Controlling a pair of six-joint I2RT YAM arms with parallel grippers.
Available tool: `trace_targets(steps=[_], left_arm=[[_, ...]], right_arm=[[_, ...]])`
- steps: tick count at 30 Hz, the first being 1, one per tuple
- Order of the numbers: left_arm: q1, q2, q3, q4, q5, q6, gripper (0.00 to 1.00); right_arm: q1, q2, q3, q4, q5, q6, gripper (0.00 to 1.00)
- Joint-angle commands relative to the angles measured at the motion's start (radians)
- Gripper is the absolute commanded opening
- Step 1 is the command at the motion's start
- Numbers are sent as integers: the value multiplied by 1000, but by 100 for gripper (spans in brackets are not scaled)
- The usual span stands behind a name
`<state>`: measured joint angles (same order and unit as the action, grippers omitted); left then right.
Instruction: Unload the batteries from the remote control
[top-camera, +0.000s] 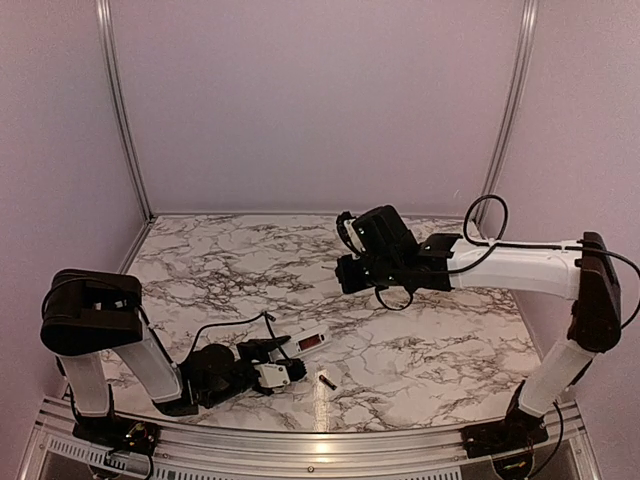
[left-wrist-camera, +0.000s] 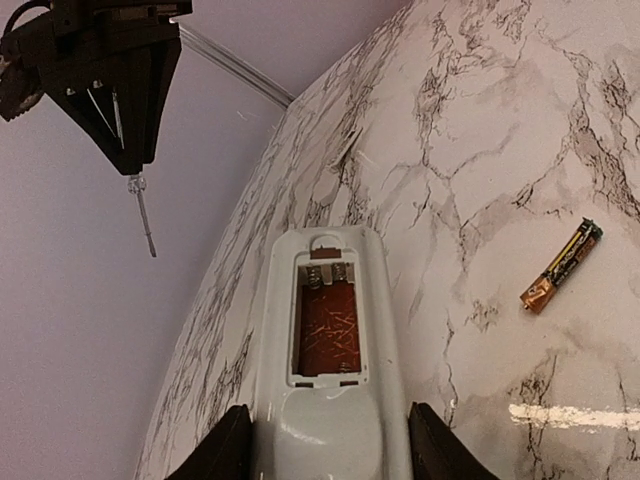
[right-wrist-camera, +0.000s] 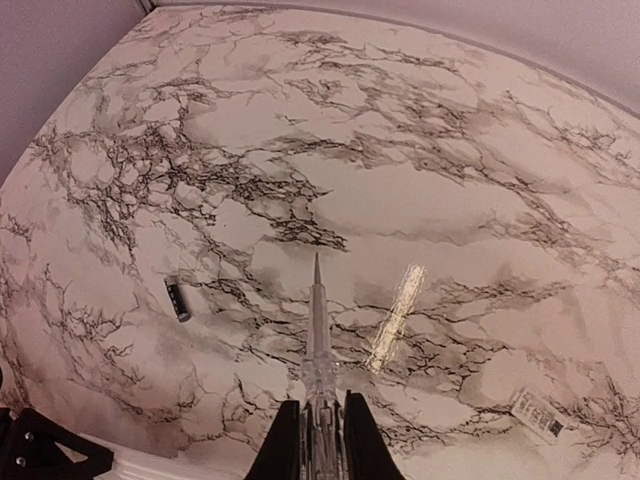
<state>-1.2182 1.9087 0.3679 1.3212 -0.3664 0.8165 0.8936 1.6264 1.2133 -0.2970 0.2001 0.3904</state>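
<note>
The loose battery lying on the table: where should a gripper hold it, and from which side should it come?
Probably grip the battery at mid-length, pinching across its round long sides, coming straight down from above. It lies flat on the marble table, clear of the remote control, so nothing blocks either side.

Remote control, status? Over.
Left gripper clamped on remote control; right gripper shut on clear pick. Battery bay empty; one battery on table. Nothing in the way.

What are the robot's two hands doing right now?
Left gripper: closed on the remote control.
Right gripper: closed on a thin clear pick.
</note>
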Motion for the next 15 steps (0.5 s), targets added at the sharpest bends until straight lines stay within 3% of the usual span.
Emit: trace_targets(steps=[1,5,15], left_arm=[[6,-46,-1,-24,57,-59,0],[21,-73,17,-106,147,-124,0],[46,-112,-2,-108,258,-179,0]], right_arm=[[-4,109,-4,180,121,-30,0],[-4,187,10,237,138,-49,0],[-21,335,75,255,147,-76,0]])
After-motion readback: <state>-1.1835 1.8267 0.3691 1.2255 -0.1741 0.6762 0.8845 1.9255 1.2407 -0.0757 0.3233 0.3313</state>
